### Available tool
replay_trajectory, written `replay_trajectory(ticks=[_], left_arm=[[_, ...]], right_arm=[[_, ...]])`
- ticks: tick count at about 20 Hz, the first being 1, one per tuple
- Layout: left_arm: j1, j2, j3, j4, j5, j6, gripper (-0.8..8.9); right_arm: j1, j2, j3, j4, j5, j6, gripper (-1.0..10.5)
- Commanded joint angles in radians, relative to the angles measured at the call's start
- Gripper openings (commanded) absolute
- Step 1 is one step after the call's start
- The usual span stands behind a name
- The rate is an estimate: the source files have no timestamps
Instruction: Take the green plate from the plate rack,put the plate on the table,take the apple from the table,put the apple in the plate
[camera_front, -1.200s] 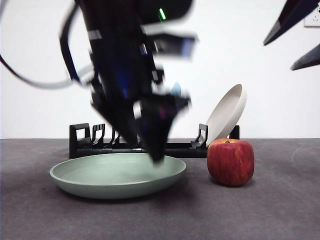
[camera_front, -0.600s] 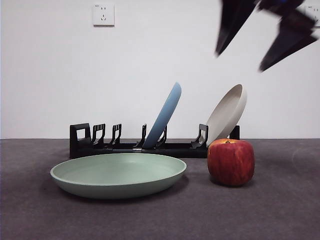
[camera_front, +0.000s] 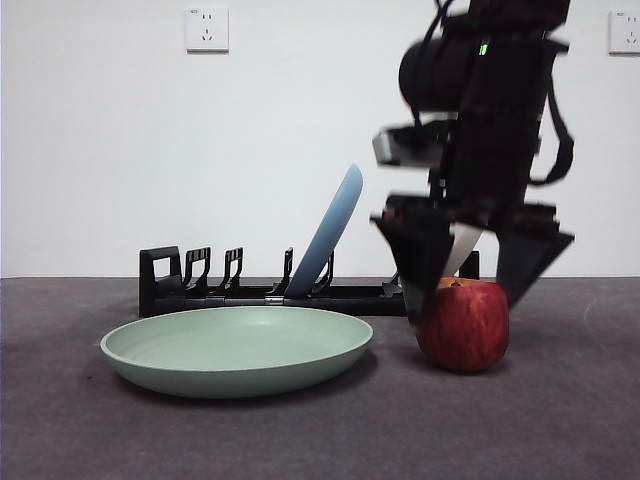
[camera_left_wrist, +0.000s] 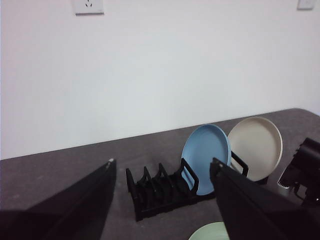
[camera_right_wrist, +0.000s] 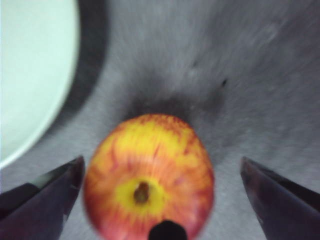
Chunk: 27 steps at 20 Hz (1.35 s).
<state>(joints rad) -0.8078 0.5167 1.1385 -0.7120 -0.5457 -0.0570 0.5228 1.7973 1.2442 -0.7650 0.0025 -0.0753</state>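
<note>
The green plate (camera_front: 235, 350) lies flat on the table (camera_front: 560, 420), in front of the plate rack (camera_front: 200, 290). Just to its right stands the red apple (camera_front: 462, 325). My right gripper (camera_front: 465, 300) has come down from above and is open, one jaw on each side of the apple's top, not touching it. The right wrist view shows the apple (camera_right_wrist: 148, 175) between the open right gripper (camera_right_wrist: 161, 160), with the plate's edge (camera_right_wrist: 30, 75) beside it. My left gripper (camera_left_wrist: 163, 161) is open and empty, held high and facing the rack (camera_left_wrist: 160, 192).
A light blue plate (camera_front: 330, 230) leans in the rack's middle slots. A beige plate (camera_left_wrist: 255, 147) leans at the rack's right end, mostly hidden by the right arm in the front view. A white wall stands close behind the rack.
The left arm lifted away from the green plate and left the front view. The right arm swung down from the upper right and now straddles the apple.
</note>
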Motion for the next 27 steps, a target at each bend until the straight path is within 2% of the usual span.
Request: replay_trajectory(ticks=[1,2,3,5,6,7,14,18,23,27], left_arm=[[0.003,-0.001,-0.006,0.003,-0.006,-0.019,3.14],[0.003,-0.001,-0.006,0.002,-0.01,-0.019,3.14],[0.003,-0.001,-0.006,0.0,-0.022,-0.019,3.14],[0.003,-0.001,-0.006,-0.01,-0.033,-0.019,3.14],[0.003,-0.001,-0.006,-0.015,-0.033,-0.019,3.14],[0.003,-0.001,-0.006,-0.017,-0.033,-0.019,3.14],[0.003,0.0,-0.006,-0.018,-0.03,-0.019,3.13],[0.003,0.0,-0.006,-0.019,-0.031,-0.019,3.14],[0.003,0.0,-0.006,-0.024,-0.031,-0.019,3.14],[0.003,0.0,-0.006,-0.026,-0.031,-0.019,3.14]], right_arm=[[0.002,0.045,0.002,-0.002,-0.003,-0.004,5.6],[0.002,0.055,0.002,-0.003,-0.003,0.001,5.6],[0.002,0.056,0.002,-0.003,-0.003,0.018,5.0],[0.004,0.055,0.002,-0.005,-0.003,0.037,2.2],[0.004,0.054,0.002,-0.013,-0.003,0.037,0.3],[0.004,0.054,0.002,-0.017,-0.003,0.037,-0.1],[0.04,-0.013,0.064,-0.02,-0.008,0.077,-0.1],[0.107,-0.026,0.241,-0.028,-0.135,0.076,-0.1],[0.223,0.04,0.414,-0.013,-0.125,0.073,-0.1],[0.262,0.148,0.442,0.001,-0.122,0.073,-0.1]])
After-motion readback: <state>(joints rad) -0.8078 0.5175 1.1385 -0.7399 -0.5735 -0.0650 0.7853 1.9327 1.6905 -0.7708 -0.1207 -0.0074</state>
